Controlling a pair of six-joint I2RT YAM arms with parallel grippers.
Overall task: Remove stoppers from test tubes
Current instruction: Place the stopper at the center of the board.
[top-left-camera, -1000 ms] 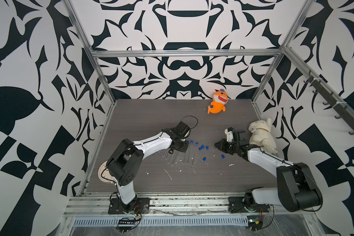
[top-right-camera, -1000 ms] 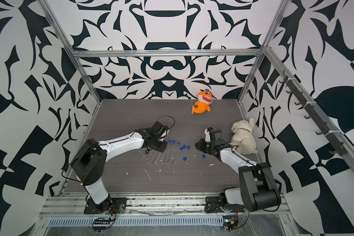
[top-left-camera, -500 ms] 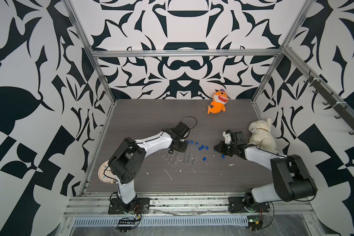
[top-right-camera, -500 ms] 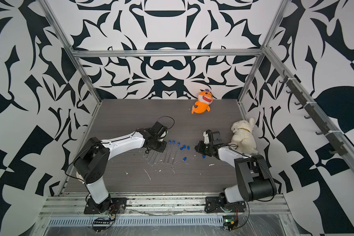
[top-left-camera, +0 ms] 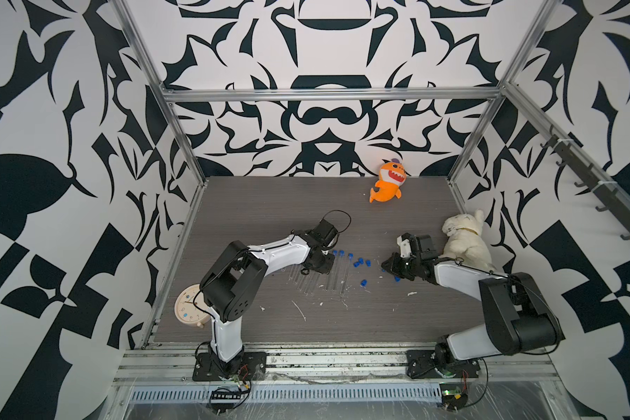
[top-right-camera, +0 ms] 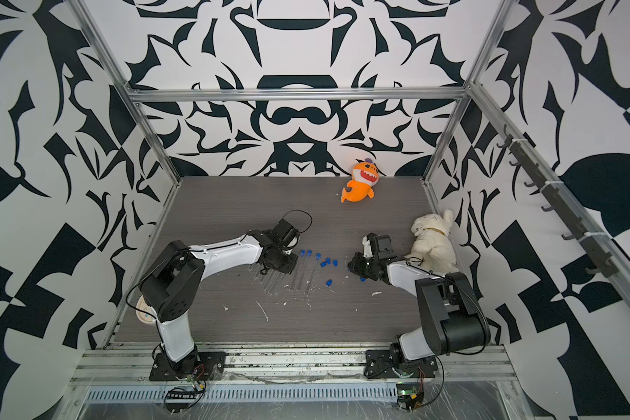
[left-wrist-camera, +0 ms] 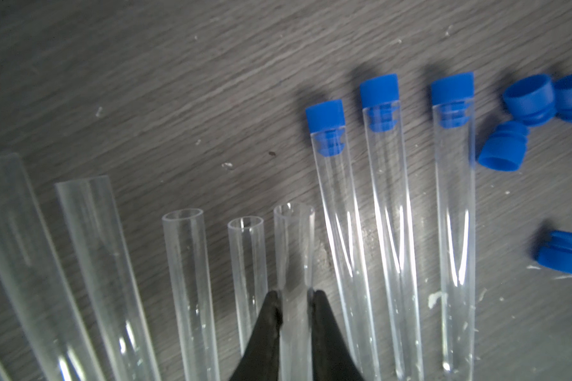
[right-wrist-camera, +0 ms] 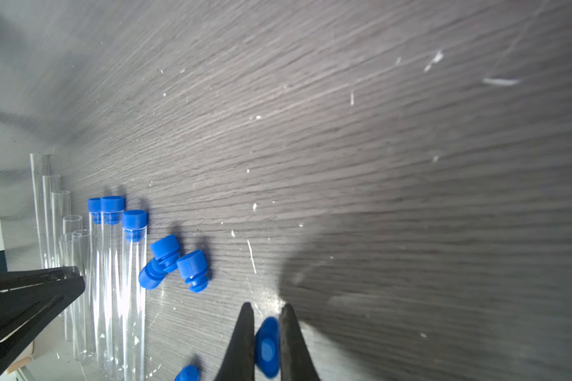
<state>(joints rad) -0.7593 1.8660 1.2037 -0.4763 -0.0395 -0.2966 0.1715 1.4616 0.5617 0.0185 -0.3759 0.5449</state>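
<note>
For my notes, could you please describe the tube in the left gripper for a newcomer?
On the grey table, clear test tubes lie in a row at the left gripper. The held tube is the open one directly beside the three blue-stoppered tubes.

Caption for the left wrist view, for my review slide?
Left pincer shut on an uncapped test tube, beside three tubes capped with blue stoppers and four loose stoppers.

Clear test tubes (left-wrist-camera: 390, 231) flat in a row, three blue-capped, loose stoppers (left-wrist-camera: 530, 99) beside

Robot test cell (patterned walls (top-left-camera: 324, 47))
</note>
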